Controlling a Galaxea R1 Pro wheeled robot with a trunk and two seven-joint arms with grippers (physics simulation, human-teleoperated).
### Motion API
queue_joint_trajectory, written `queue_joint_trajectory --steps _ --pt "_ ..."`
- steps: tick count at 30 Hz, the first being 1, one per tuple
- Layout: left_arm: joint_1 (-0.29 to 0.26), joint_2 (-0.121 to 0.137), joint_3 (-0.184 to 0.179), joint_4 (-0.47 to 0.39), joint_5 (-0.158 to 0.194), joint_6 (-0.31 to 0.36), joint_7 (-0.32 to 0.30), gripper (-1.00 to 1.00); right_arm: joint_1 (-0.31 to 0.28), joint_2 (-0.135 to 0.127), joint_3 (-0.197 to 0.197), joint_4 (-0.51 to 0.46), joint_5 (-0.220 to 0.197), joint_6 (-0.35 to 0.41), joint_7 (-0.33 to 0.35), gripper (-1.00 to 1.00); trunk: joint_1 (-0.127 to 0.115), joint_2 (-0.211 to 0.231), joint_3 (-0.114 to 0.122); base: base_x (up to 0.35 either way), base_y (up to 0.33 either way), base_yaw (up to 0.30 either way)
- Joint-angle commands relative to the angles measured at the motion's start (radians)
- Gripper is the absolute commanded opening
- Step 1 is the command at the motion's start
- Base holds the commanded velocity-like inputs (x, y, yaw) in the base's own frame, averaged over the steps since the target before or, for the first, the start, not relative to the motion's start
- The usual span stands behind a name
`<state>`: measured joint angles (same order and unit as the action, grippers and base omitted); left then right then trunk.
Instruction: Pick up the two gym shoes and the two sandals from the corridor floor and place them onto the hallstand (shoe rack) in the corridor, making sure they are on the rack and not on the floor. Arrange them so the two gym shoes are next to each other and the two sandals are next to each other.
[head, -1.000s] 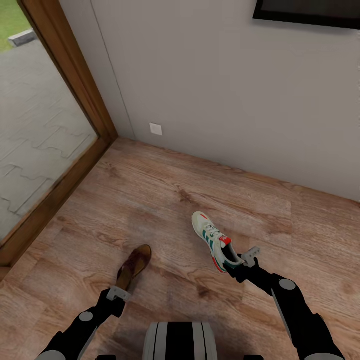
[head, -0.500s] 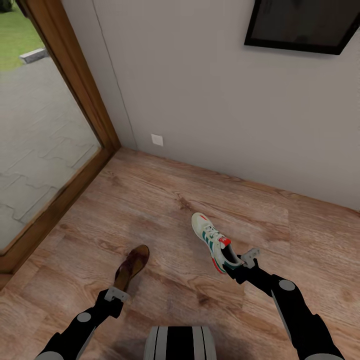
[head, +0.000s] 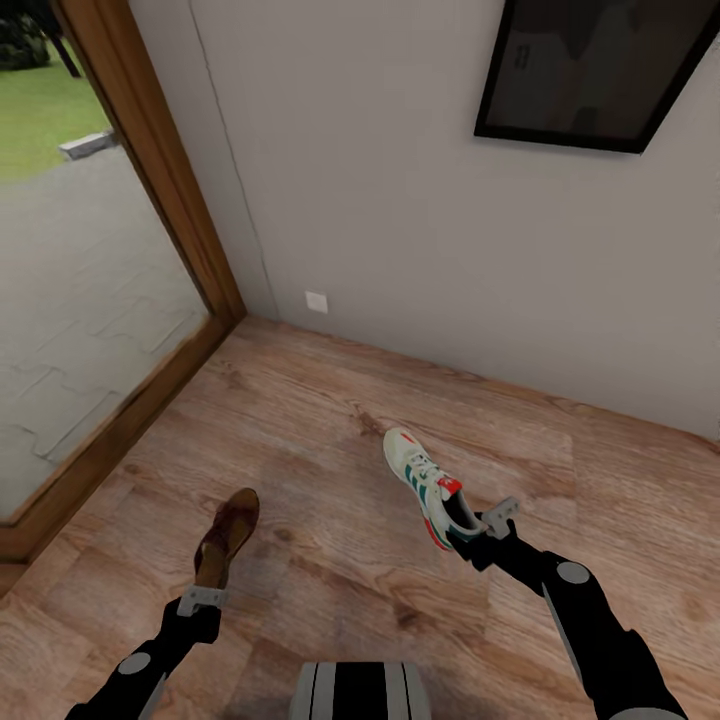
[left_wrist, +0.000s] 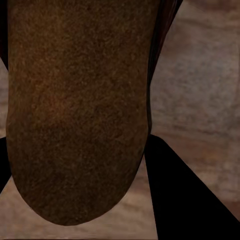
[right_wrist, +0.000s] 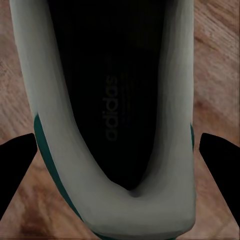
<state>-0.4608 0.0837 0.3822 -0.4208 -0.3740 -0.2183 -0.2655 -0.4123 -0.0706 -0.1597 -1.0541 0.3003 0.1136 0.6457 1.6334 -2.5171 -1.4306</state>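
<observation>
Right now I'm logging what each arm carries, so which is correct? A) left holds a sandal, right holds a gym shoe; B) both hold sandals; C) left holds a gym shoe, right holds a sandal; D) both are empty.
A: in the head view the left gripper grips the heel of the brown sandal, and the right gripper grips the heel of the white gym shoe.

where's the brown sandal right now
In the head view the sandal is at lower left, held by its heel in the left gripper over the wood floor, left of the gym shoe held by the right gripper.
</observation>
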Motion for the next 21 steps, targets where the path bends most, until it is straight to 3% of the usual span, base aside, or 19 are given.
queue_joint_trajectory --steps 1,4,8,13,21 --pt "0.002 -0.001 0.016 0.001 -0.013 -0.01 -0.006 -1.0 0.0 0.0 -0.003 0.006 0.004 0.004 0.006 -1.0 -0.001 0.0 0.005 0.0 0.0 0.0" --pt "0.015 -0.001 0.047 0.002 -0.013 -0.021 -0.006 -1.0 0.0 -0.002 -0.005 0.043 0.004 -0.014 -0.002 -1.0 -0.002 0.001 0.021 0.0 0.0 0.0" --pt "0.035 -0.002 0.093 0.0 -0.012 -0.032 -0.006 -1.0 0.0 -0.005 -0.007 0.128 0.003 -0.084 -0.089 -1.0 -0.004 0.002 0.042 0.0 0.0 0.0" --pt "0.061 -0.002 0.141 0.004 -0.012 -0.077 -0.006 -1.0 0.0 -0.006 -0.007 0.267 0.003 -0.226 -0.294 -1.0 -0.006 0.003 0.069 0.0 0.0 0.0" --pt "0.102 -0.002 0.196 0.007 -0.012 -0.111 -0.006 -1.0 0.002 -0.006 -0.007 0.495 0.0 -0.42 -0.464 -1.0 -0.01 0.005 0.113 0.0 0.0 0.0"
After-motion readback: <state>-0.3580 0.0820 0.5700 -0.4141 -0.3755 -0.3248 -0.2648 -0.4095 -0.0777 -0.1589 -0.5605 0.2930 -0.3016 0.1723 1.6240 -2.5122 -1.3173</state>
